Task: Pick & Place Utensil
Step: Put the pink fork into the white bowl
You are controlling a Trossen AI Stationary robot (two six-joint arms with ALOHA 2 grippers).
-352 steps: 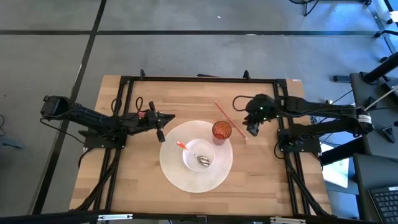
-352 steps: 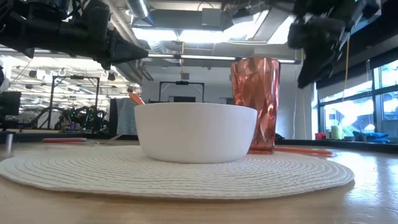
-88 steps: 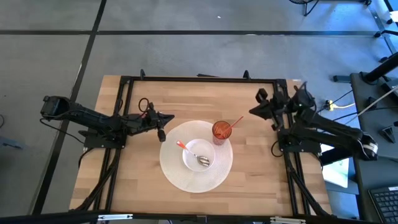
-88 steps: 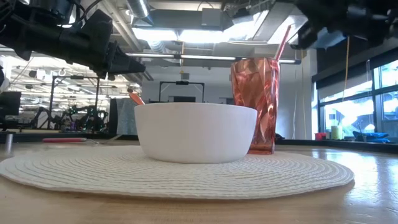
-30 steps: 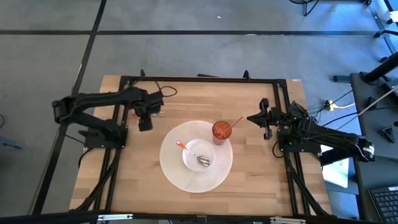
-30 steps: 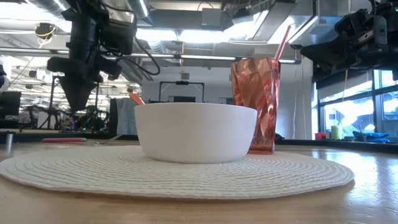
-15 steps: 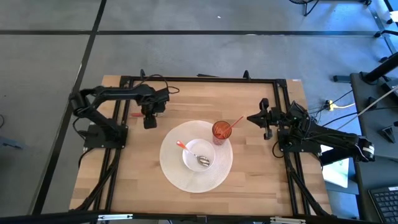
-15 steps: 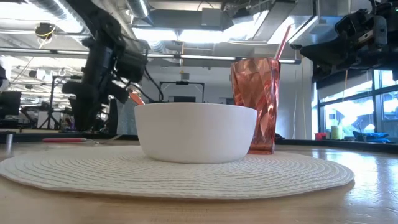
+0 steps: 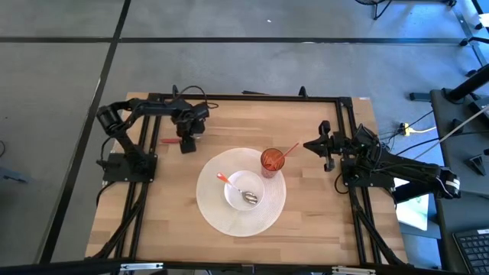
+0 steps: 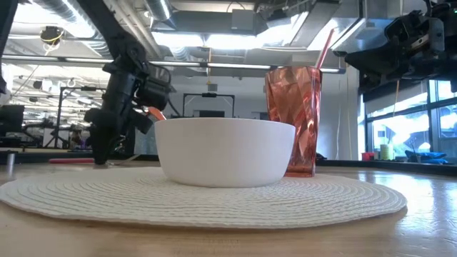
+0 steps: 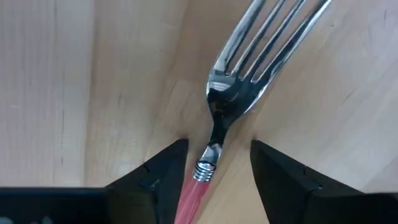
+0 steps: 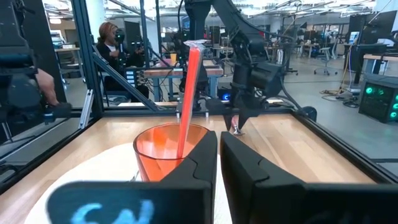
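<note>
The fork lies flat on the bench near the far left corner, and the left hand is down over it with its fingers open on both sides of the neck, not yet closed on it. The spoon is already in the bowl and the straw in the cup, so I judge the fork is what is left to grasp and place. The right hand waits at the right edge, its fingers nearly together and holding nothing.

Bright overhead ceiling lights glare in low view (table evenly lit).
</note>
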